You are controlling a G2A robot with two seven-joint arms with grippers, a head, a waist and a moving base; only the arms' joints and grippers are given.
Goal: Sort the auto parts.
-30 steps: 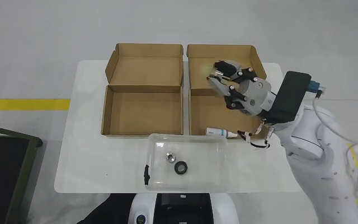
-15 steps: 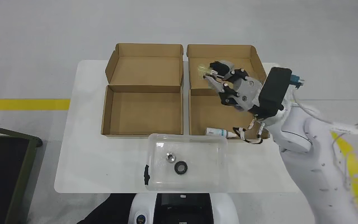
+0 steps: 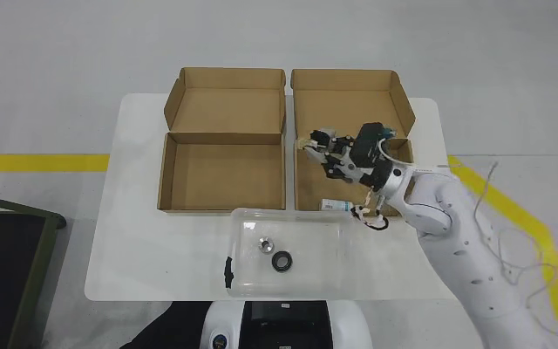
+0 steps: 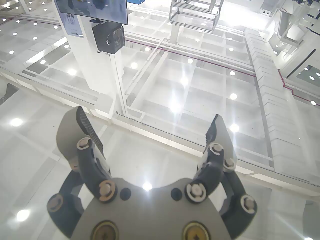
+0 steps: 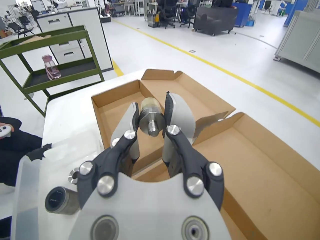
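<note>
The right arm extends in from the right, its right gripper (image 5: 151, 112) clamped on a silver threaded metal cylinder with a yellowish cap (image 5: 149, 121), above the right-hand brown cardboard box (image 3: 316, 188). The left gripper (image 4: 150, 123) points at the ceiling, fingers apart. That box holds a small white cylinder (image 3: 336, 206) by its near wall, and the clear plastic tub (image 3: 324, 255), nearer on the white desk (image 3: 131, 218), holds a silver ring (image 3: 264, 245) and a black ring (image 3: 282, 260).

white table (image 3: 131, 244) | on it: cardboard box (image 3: 222, 179), second cardboard box (image 3: 344, 83), clear bin (image 3: 324, 255)
</note>
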